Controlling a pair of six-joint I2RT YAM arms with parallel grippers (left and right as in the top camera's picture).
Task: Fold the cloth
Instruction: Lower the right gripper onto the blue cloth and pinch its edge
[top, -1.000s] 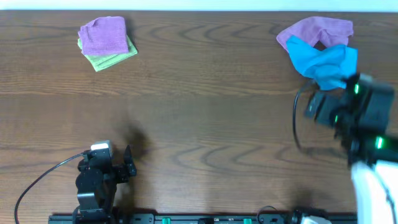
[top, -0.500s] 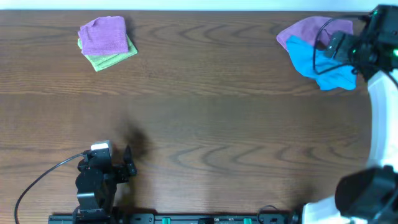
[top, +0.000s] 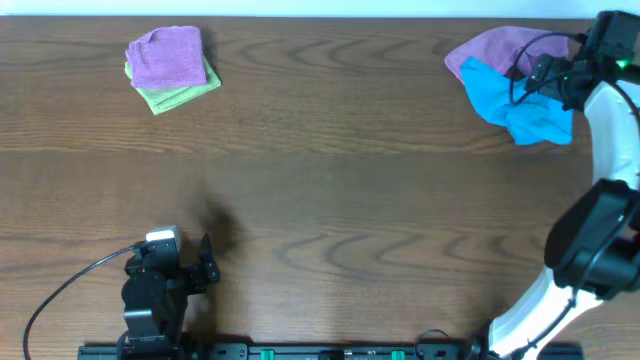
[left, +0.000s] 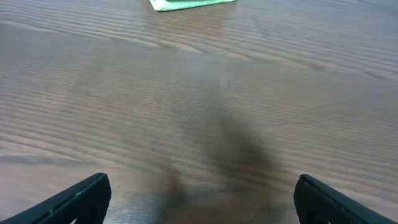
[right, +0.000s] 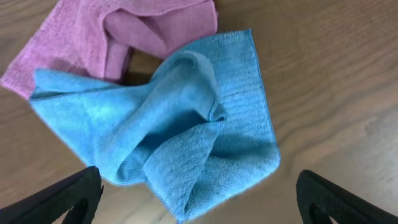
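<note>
A crumpled blue cloth (top: 518, 100) lies at the far right of the table, partly over a crumpled pink cloth (top: 500, 48). Both show in the right wrist view, the blue cloth (right: 174, 130) in front of the pink cloth (right: 124, 31). My right gripper (right: 199, 199) is open and empty just above the blue cloth; in the overhead view it sits at the cloth's right edge (top: 565, 85). My left gripper (top: 205, 262) is open and empty near the front left edge; in the left wrist view (left: 199, 199) only bare wood lies between its fingers.
A folded stack, a purple cloth (top: 166, 54) on a green cloth (top: 185, 95), sits at the back left; the green edge shows at the top of the left wrist view (left: 186, 4). The wooden table (top: 340, 200) spans the view.
My right arm has swung from the middle right up to the back right corner and now hovers over the blue cloth. The cloths and left arm have not moved.
</note>
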